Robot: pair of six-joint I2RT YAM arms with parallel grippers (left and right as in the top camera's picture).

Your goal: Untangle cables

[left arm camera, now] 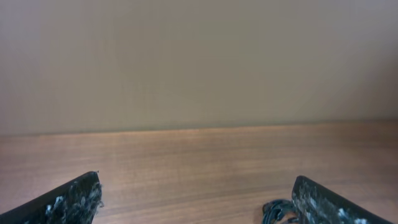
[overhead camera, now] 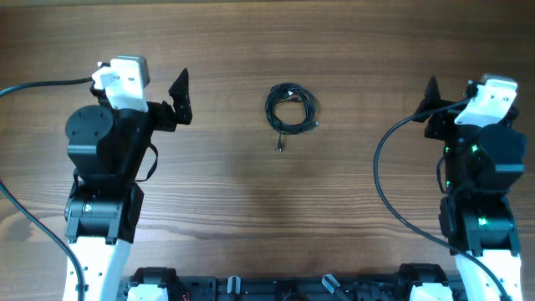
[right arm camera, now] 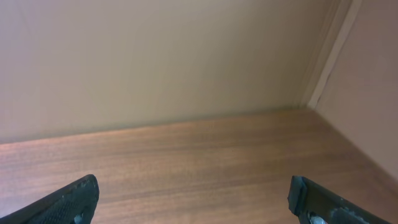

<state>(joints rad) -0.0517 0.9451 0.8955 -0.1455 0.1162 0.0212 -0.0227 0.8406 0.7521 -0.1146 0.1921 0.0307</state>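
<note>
**Step in hand:** opening of the task. Judged from the layout, no untangling has begun. The bundle is one tight coil and neither arm is on it.

**Item 1, left gripper [overhead camera: 180,99]:** at the table's [overhead camera: 251,209] left side, tips toward 12 o'clock. In its wrist view the two fingers [left arm camera: 74,198] sit at the lower corners of the frame with bare wood between them. The jaws are spread wide, holding nothing and touching nothing. A dark tangle shows just beside the finger at 5 o'clock in that view. It is apart from the finger as far as can be told.

**Item 2, right gripper [overhead camera: 431,99]:** at the table's right side, tips toward 12 o'clock. Its fingers [right arm camera: 69,200] are likewise far apart at the frame corners, so it is fully parted and empty. No cable appears in its wrist view.

**Item 3, cables [overhead camera: 291,109]:** thin black wires wound into a small round coil lying flat on the wood. They sit between the two grippers, at 3 o'clock from the left one and 9 o'clock from the right, well apart from both. One plug end [overhead camera: 279,147] trails out of the coil toward 7 o'clock. How many wires there are cannot be told.

**Item 4, wall [left arm camera: 199,62]:** plain beige, behind the table's far edge.

**Next move calls for:** bringing one gripper across and down to the coil. The trailing plug end looks the easiest purchase. The wire is very thin, so the pinch must be low and exact. The other gripper will likely be needed to pin the coil.
</note>
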